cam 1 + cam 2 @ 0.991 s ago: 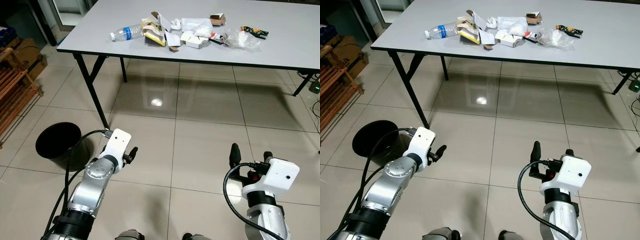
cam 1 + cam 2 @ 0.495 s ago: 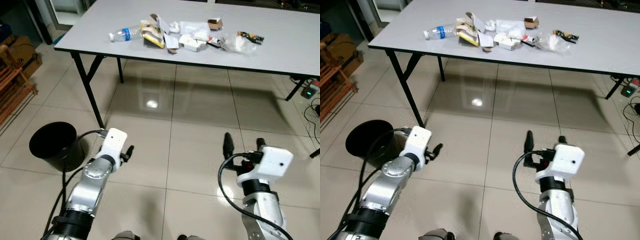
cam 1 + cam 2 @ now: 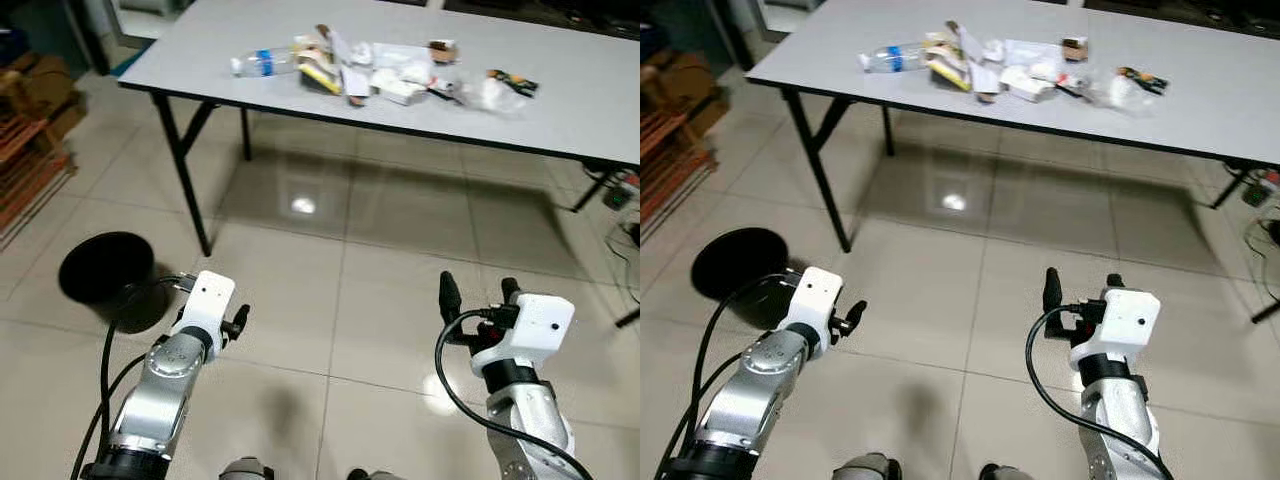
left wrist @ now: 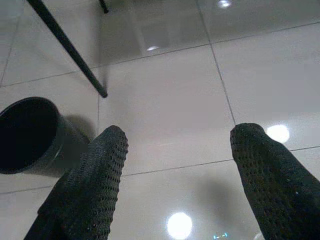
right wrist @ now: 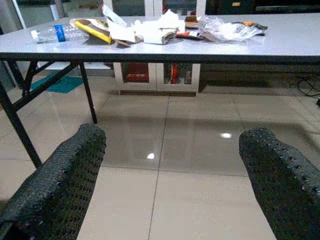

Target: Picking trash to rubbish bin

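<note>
Nearest, two hands are raised over the tiled floor [image 3: 400, 250], both spread open and empty: the left hand [image 4: 175, 150], the right hand [image 5: 170, 165]. One black rubbish bin [image 3: 105, 275] stands left, near a leg of the surface. Farthest, on the grey surface [image 3: 590, 100], lies one trash pile [image 3: 400, 72], including one plastic bottle [image 3: 265, 63].

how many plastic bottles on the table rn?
1: a clear plastic bottle with a blue label, lying on its side at the left end of the trash pile on the grey table. More could be buried in it.
</note>
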You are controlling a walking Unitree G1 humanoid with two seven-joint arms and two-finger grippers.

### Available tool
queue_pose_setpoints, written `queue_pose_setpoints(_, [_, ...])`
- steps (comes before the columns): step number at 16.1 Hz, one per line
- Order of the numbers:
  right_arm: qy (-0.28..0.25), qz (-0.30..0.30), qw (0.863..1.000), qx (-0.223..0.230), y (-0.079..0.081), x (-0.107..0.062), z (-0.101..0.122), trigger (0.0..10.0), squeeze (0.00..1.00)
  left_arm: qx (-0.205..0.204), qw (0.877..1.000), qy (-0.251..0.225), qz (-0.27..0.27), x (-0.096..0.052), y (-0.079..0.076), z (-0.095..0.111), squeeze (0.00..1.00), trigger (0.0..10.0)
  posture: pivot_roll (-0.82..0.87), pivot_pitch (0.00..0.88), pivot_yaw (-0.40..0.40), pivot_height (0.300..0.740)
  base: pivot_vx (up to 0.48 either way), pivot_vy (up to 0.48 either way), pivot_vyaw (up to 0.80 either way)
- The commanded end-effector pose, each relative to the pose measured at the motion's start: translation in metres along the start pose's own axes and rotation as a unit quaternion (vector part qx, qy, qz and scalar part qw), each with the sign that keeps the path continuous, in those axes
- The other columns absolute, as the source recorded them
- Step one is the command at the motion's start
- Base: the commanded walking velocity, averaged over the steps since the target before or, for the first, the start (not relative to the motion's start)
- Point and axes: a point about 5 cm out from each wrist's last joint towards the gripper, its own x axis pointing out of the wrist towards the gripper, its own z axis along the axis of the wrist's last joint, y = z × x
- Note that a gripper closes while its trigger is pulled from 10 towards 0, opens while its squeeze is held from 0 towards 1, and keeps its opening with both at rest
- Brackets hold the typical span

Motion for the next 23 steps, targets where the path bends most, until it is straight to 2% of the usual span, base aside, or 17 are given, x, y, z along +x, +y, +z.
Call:
queue_pose_setpoints(1, [-0.005, -0.017, 1.0, 0.002, -0.006, -0.001, 0.001, 10.0, 0.0, 0.012, 1.0, -0.007, -0.016, 0.005, -0.005, 0.009, 0.0, 10.0, 0.29, 0.1, -0.025, 0.74, 0.0, 0.0, 0.0])
queue_pose_setpoints(4, [-0.016, -0.043, 0.999, 0.007, -0.009, -0.005, 0.002, 10.0, 0.0, 0.035, 0.999, -0.02, -0.035, 0.014, -0.007, 0.025, 0.0, 10.0, 0.25, 0.083, 0.012, 0.74, 0.0, 0.0, 0.0])
queue_pose_setpoints(7, [-0.016, -0.066, 0.998, 0.012, -0.008, -0.013, -0.001, 10.0, 0.0, 0.035, 0.999, -0.018, -0.035, 0.02, -0.003, 0.029, 0.0, 10.0, 0.22, 0.093, 0.035, 0.74, 0.0, 0.0, 0.0])
queue_pose_setpoints(9, [-0.016, -0.07, 0.997, 0.012, -0.009, -0.019, 0.001, 10.0, 0.0, 0.025, 0.999, -0.022, -0.04, 0.019, -0.005, 0.029, 0.0, 10.0, 0.2, 0.09, 0.024, 0.74, 0.0, 0.0, 0.0])
queue_pose_setpoints(11, [-0.004, -0.077, 0.997, 0.009, -0.014, -0.026, -0.002, 10.0, 0.0, 0.003, 0.999, -0.001, -0.041, 0.022, -0.014, 0.016, 0.0, 10.0, 0.17, 0.088, -0.001, 0.74, 0.0, 0.0, 0.0])
queue_pose_setpoints(15, [-0.003, -0.075, 0.997, -0.009, -0.021, -0.03, 0.003, 10.0, 0.0, 0.003, 0.998, -0.011, -0.069, 0.023, -0.031, 0.017, 0.0, 10.0, 0.15, 0.078, -0.016, 0.74, 0.0, 0.0, 0.0])
queue_pose_setpoints(18, [-0.007, -0.08, 0.997, -0.007, -0.024, -0.032, 0.006, 10.0, 0.0, -0.008, 0.998, -0.015, -0.052, 0.025, -0.025, 0.021, 0.0, 10.0, 0.15, 0.071, -0.016, 0.74, 0.0, 0.0, 0.0])
queue_pose_setpoints(20, [-0.004, -0.078, 0.997, -0.004, -0.025, -0.036, 0.006, 10.0, 0.0, -0.004, 0.998, -0.017, -0.052, 0.02, -0.02, 0.019, 0.0, 10.0, 0.17, 0.074, -0.026, 0.74, 0.0, 0.0, 0.0])
queue_pose_setpoints(23, [0.003, -0.053, 0.999, -0.011, -0.022, -0.027, 0.005, 10.0, 0.0, -0.016, 0.999, 0.001, -0.028, 0.014, -0.014, 0.004, 0.0, 10.0, 0.19, 0.091, -0.054, 0.74, 0.0, 0.0, 0.0])
